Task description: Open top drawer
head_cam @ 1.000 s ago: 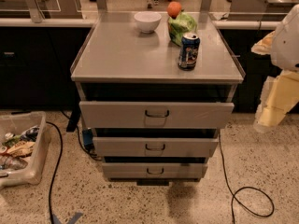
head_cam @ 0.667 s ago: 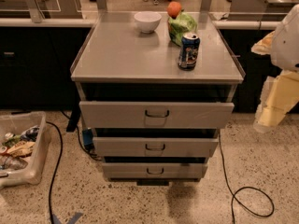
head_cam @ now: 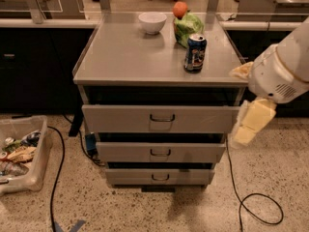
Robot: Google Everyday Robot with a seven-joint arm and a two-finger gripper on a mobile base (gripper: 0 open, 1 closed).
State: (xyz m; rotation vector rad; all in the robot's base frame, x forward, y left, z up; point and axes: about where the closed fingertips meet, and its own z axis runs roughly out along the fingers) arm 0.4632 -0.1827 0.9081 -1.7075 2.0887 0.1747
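Observation:
The top drawer is the widest grey drawer, directly under the grey cabinet top. Its small dark wire handle sits at the centre of the flat front. A dark gap shows between the cabinet top and the drawer front. Two narrower grey drawers, the middle one and the bottom one, lie below it. My gripper, pale yellow, hangs from the white arm just off the right end of the top drawer, apart from the handle.
On the cabinet top stand a white bowl, a blue can, a green bag and an orange fruit. A bin of rubbish sits on the floor at left. Black cables lie on the floor at right.
My arm and gripper have moved left and slightly down, closer to the right end of the top drawer. The drawers have not moved.

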